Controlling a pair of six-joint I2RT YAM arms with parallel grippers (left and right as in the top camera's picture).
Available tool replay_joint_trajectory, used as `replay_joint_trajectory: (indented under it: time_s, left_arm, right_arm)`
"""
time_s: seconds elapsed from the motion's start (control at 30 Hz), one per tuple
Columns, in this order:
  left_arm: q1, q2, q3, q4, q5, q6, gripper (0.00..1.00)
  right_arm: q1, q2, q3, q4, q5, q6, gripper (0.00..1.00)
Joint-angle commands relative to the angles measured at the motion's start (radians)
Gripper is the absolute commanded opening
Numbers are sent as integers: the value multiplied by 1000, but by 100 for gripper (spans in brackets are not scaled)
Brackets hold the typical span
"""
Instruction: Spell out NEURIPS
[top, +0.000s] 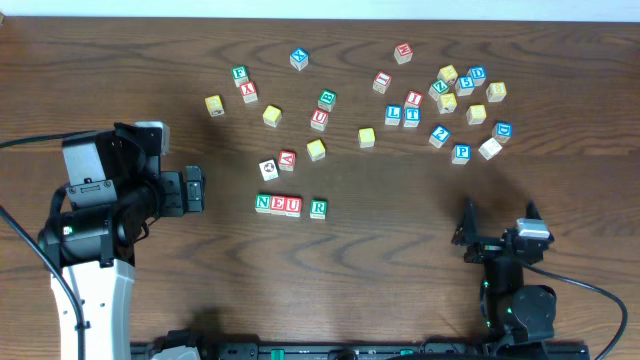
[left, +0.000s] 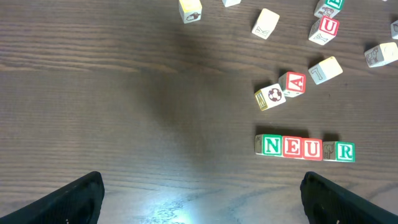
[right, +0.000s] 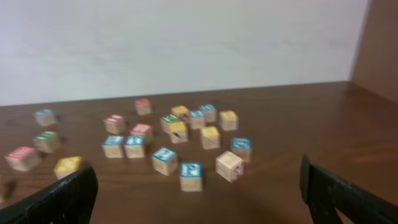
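The row of cubes (top: 290, 205) lies in the lower middle of the table (top: 400, 270), between the two arms. It is made of small wooden blocks with square edges and pale faces, each letter set in a coloured frame. The green N cube (top: 263, 203), red E cube (top: 278, 204) and red U cube (top: 293, 205) are pressed side by side. The green R cube (top: 318, 208) stands just beside them, with a slight gap in the overhead view. A blue P cube (top: 461, 153) lies well apart, up to the right. Closest to the row, on its far side, a red A cube (top: 287, 158) touches a cube with a ball picture (top: 268, 169), both turned askew. A yellow cube (top: 316, 149) is near them, and a second U cube (top: 319, 119) lies beyond it. More cubes with blue, red, green and yellow faces are scattered across the far half, thickest in the loose cluster (top: 460, 95) at upper right, where several touch. The table is dark brown wood with a strong grain and a faint sheen under the left wrist camera. A plain white wall (right: 186, 43) rises behind it. The black left gripper (top: 198, 191) sits to the left of the row, its fingers spread wide with nothing between them. The right gripper (top: 499, 222) is at lower right, well apart from the row, its fingers likewise spread and holding nothing.
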Motion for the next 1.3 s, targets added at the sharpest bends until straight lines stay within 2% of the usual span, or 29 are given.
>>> replay_joint_trajectory:
  time_s: [0.0, 0.17, 0.27, 0.37, 0.47, 0.67, 0.73, 0.87, 1.13, 1.27]
  left_arm:
    - [4, 4, 21, -3, -10, 16, 99]
    - [4, 4, 21, -3, -10, 16, 99]
    - [4, 4, 21, -3, -10, 16, 99]
    - [4, 4, 21, -3, -10, 16, 99]
    - [4, 4, 21, -3, -10, 16, 99]
    - [4, 4, 21, -3, -10, 16, 99]
    - [4, 4, 21, -3, -10, 16, 99]
    - [4, 4, 21, -3, -10, 16, 99]
    - [4, 4, 21, -3, -10, 16, 99]
    - [4, 4, 21, -3, -10, 16, 99]
  right_arm:
    - [2, -1, 6, 55, -230, 19, 99]
    - [1, 81, 114, -3, -261, 58, 99]
    - [1, 257, 252, -40, -303, 35, 99]
    - [1, 533, 462, -106, -394, -12, 99]
    - [2, 826, 750, -278, -450, -36, 99]
    - [1, 1397, 1474, -885, -516, -70, 99]
    - [2, 1511, 1606, -958, -521, -46, 99]
    - [2, 1690, 1761, -989, -537, -135, 99]
    - [5, 1919, 2012, -1036, -561, -268, 99]
    - [17, 2031, 2148, -1117, -490, -375, 99]
